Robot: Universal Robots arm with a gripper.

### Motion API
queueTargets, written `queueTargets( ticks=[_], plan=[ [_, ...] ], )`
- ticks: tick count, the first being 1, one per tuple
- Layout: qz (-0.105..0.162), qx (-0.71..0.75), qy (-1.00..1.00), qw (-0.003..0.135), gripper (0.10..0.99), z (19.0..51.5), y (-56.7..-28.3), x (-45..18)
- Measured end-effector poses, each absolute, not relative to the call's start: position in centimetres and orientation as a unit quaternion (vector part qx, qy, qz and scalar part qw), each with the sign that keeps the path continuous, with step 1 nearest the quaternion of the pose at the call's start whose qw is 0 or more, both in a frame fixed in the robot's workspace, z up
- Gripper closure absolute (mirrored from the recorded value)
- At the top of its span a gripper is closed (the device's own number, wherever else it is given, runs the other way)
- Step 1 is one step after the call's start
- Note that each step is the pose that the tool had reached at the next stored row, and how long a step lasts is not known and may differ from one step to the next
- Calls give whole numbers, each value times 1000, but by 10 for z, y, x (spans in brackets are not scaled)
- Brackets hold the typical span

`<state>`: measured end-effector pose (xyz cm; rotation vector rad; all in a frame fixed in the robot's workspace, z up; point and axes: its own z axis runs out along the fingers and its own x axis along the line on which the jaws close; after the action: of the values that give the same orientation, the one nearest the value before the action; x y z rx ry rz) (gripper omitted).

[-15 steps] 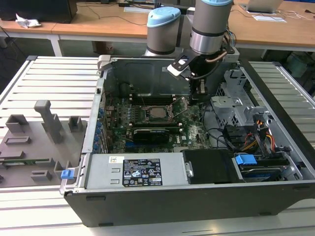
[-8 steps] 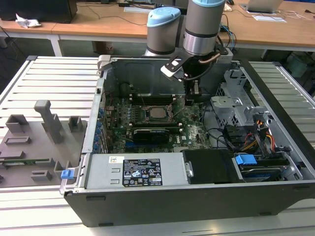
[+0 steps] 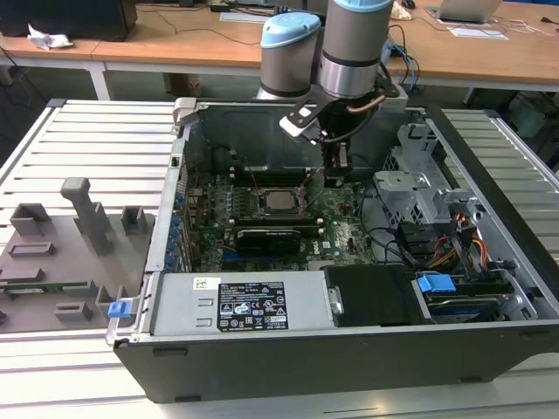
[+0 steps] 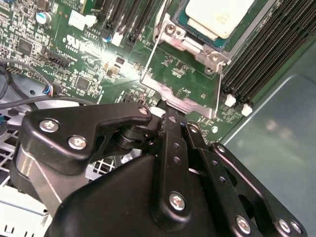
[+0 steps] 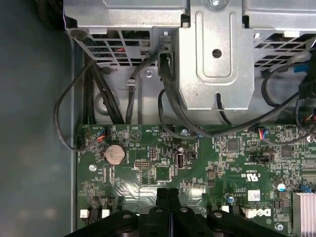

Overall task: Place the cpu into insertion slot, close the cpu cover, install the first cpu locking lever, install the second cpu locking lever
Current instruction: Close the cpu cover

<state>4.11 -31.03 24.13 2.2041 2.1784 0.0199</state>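
Hovering closed together, empty, the claw [image 4: 170, 114] sat just short of the insertion slot [image 4: 173, 34], where the cpu [image 4: 217, 17] lay seated ahead of it; probably closed to nudge a locking lever [image 4: 151, 54].

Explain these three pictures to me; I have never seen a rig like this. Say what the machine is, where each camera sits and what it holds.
The grey and blue machine is a robot arm reaching down into an open computer case. The exterior view comes from a camera standing off the arm, so it takes in the whole scene. Both wrist views come from cameras riding on the arm, looking past its black pincer. Inside the case lies a green motherboard. In the second wrist view the cpu, a square chip with a pale metal top, sits in the insertion slot. The pincer is shut and holds nothing that I can see; its tips are close to a thin metal frame beside the slot.
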Motion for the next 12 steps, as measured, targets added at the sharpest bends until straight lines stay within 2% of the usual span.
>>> queueTargets(
  ticks=[12],
  plan=[
    [6, 711, 703, 21, 980, 241, -310, 30]
  ],
)
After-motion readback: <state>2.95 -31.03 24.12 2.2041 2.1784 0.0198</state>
